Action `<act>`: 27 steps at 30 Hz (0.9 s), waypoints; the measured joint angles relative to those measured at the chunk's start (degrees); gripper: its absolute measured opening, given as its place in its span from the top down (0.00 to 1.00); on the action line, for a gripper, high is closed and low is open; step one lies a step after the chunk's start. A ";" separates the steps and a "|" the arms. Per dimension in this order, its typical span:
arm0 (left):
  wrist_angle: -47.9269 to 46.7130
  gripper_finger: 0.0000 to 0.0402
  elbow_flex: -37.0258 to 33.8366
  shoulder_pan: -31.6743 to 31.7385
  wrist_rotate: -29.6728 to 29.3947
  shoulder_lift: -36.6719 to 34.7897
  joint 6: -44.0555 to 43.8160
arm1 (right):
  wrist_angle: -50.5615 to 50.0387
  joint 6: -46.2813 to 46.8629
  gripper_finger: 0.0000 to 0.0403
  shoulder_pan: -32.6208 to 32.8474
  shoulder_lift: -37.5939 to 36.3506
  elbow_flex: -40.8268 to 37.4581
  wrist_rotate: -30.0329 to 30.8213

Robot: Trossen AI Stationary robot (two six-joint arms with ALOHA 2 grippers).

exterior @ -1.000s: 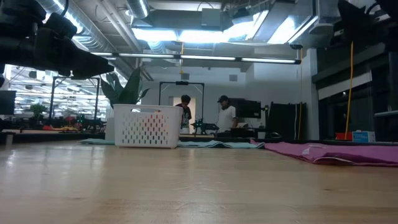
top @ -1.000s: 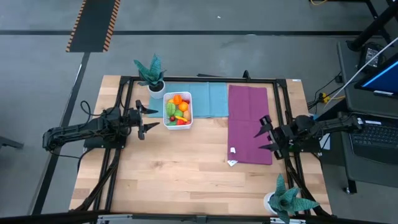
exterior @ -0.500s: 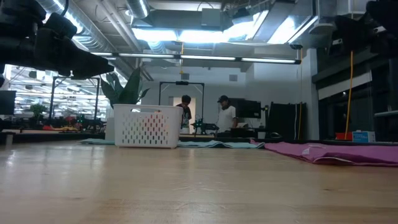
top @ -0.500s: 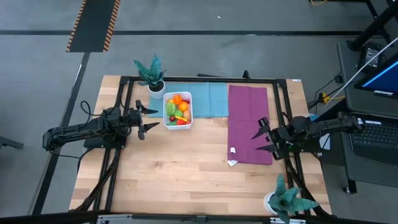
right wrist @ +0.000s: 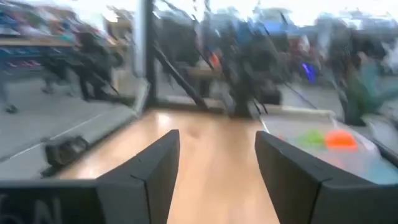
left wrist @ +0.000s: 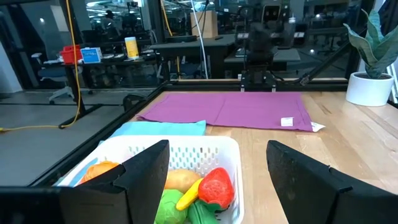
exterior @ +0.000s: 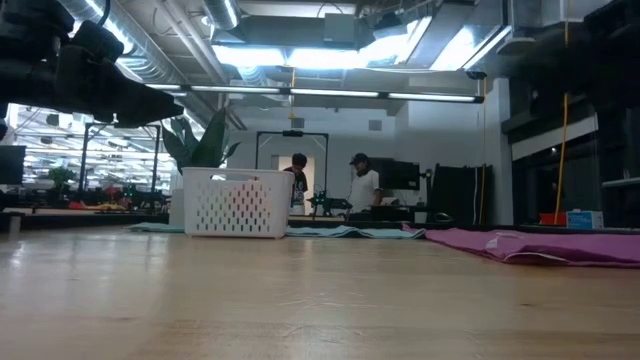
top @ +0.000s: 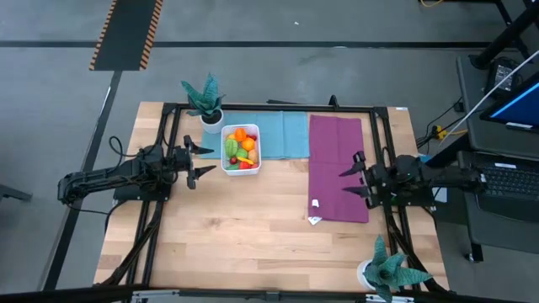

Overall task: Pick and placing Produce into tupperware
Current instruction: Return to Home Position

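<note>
Sitting on the teal cloth (top: pixel 282 135) near the table's (top: pixel 244 227) far edge, left of its middle, the tupperware (top: pixel 258 150) holds the produce (top: pixel 240 147). Orange, yellow, green and red pieces are heaped together in it. No piece shows outside its walls, so the filling looks finished and what is left is for the arms to park.

The left gripper (top: pixel 202 162) hangs just beside the tupperware's left wall, not touching it. Its fingers are spread wide with nothing between them; its wrist view looks past them onto a red strawberry (left wrist: pixel 217 186) and a green piece (left wrist: pixel 169 208) against the near wall. The right gripper (top: pixel 343 183) is well apart, over the purple cloth (top: pixel 333 143) toward the table's right edge, fingers likewise spread and empty.

The pieces look like light, hard, smooth toys with rounded sides, so I would expect them to roll or squirt from a pinch near an end. A hold across the thickest part should suit best. The tupperware seems stiff but light, with thin perforated walls. It would likely slide on the cloth if nudged, and its rim is the natural place to take it.

One potted plant (top: pixel 205 99) stands at the far left corner and another (top: pixel 387 268) at the near right corner.
</note>
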 joint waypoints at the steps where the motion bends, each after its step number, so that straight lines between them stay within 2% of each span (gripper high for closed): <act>1: 0.02 0.35 0.00 0.01 -0.05 -0.01 -0.02 | -0.90 0.01 0.47 -1.18 0.00 -0.06 0.21; 13: 0.00 0.35 0.00 0.00 -0.06 -0.02 -0.02 | 9.43 -0.07 0.47 -8.23 -0.06 -0.06 0.11; 20: 0.00 0.35 0.00 0.00 -0.06 -0.02 -0.02 | 10.65 -1.86 0.47 -9.02 -0.04 -0.06 0.09; 27: 0.00 0.35 0.00 0.00 -0.04 -0.02 -0.02 | 10.46 0.12 0.47 -9.02 -0.02 -0.06 0.07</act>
